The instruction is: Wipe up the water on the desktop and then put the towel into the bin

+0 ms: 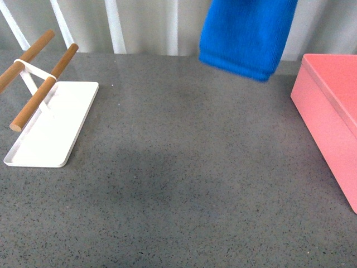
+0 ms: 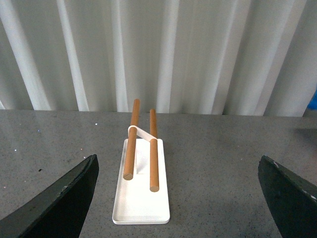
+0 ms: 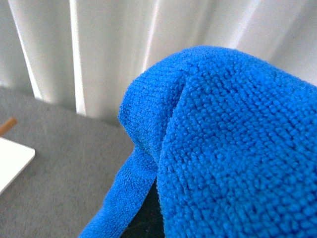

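At the far left of the front view, a flat white tray (image 1: 56,134) lies on the desk (image 1: 184,184). Two brown wooden bars (image 1: 42,89) are raised above it on a white frame and slope up past its far end. The left wrist view looks along this tray (image 2: 141,203). The left claw (image 2: 177,166) is released, with its two dark fingers (image 2: 64,198) spread wide, one on each side of the tray and well clear of it, holding nothing.

Towards the middle, the speckled grey desk is bare, with a dimmer patch (image 1: 150,173) near its centre. I cannot tell whether this patch is shadow or damp. A white ribbed wall (image 1: 145,25) stands behind the desk.

Right of centre, the towel (image 1: 245,33) hangs in the air above the far part of the desk, touching nothing below it. Its upper part runs out of the top of the picture. Its lower edge is level with the bin's rim but is left of the bin, not over it.

In the right wrist view, the towel (image 3: 223,139) fills most of the picture, its terry loops close to the lens. It covers most of the right claw, but that claw is clenched on the towel, which hangs in the air.

At the far right, the pink bin (image 1: 329,111) stands on the desk, cut off by the picture edge.
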